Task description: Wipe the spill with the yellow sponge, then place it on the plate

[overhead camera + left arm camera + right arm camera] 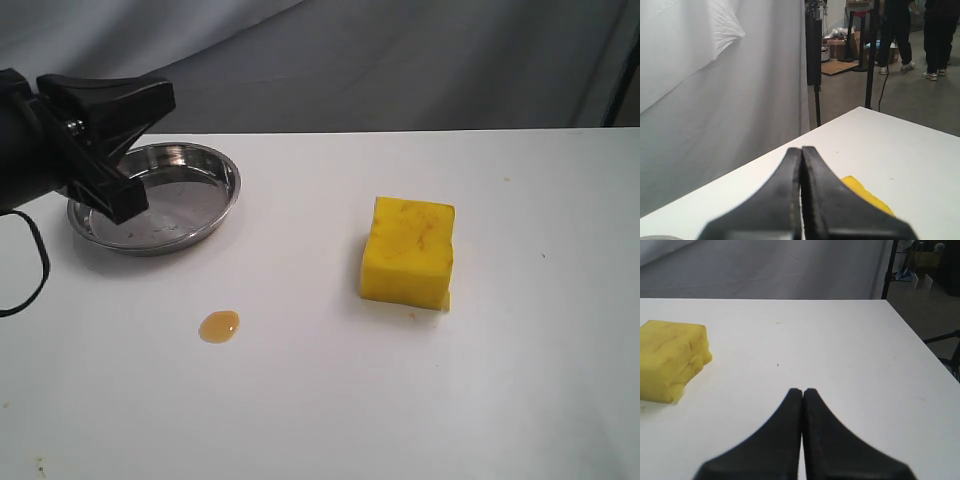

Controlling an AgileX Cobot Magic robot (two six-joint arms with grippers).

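Note:
The yellow sponge [408, 250] sits on the white table, right of centre, with brown stains on its top. The spill [219, 326], a small amber blob, lies to its left, nearer the front. The plate [185, 200], a shiny steel dish, rests at the back left with nothing in it. My left gripper [165, 95] hovers over the plate's left side, pointing toward the sponge. Its wrist view shows the jaws [801, 149] pressed together and empty, with the sponge [867, 194] beyond them. My right gripper [802, 390] is shut and empty above bare table, the sponge [670, 360] off to one side; it is outside the exterior view.
A grey backdrop curtain [400, 60] hangs behind the table. A black cable [38, 270] loops down at the left edge. The right wrist view shows the table's far corner [885, 302]. Stands [871, 55] and people [935, 35] are on the floor beyond the table.

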